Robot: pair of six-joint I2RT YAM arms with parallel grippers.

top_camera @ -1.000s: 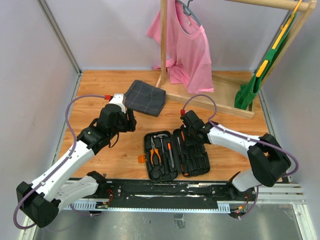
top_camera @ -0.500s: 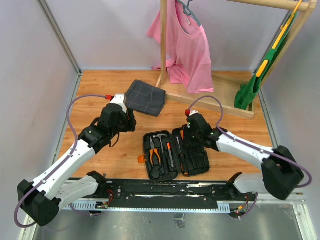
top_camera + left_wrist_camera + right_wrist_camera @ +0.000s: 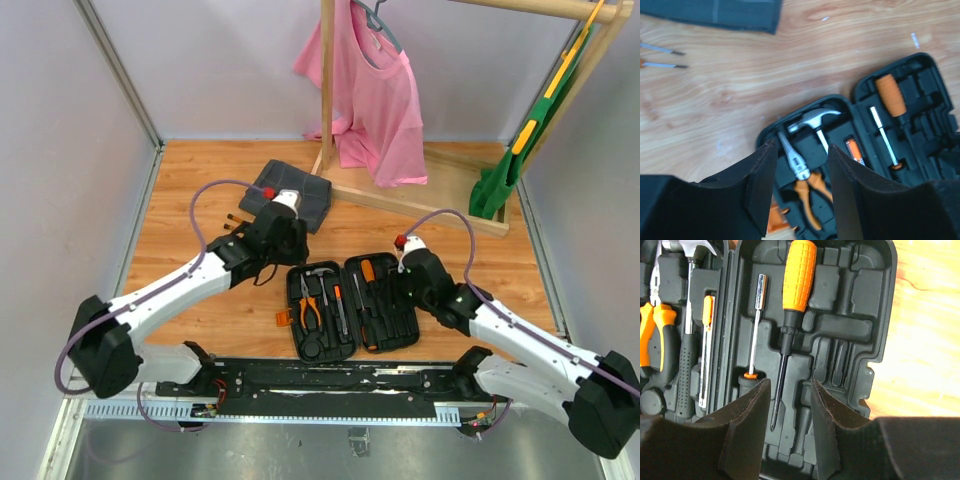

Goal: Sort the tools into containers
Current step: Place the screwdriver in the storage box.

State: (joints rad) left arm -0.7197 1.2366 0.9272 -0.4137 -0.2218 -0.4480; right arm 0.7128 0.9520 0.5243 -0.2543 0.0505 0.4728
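While left claw point(image 3: 801, 148) and right claw point(image 3: 788, 385) hang released over the case point(image 3: 855, 300), the left should square to the big orange-handled screwdriver in the case's right half.

Wood table point(image 3: 190, 200): open case point(image 3: 400, 335) near front edge, centre. Grey cloth point(image 3: 308, 200) behind it, to L. 2 screwdrivers point(image 3: 662, 51) just L of cloth, side by side, apart from case. Rack base point(image 3: 425, 207) at back R.
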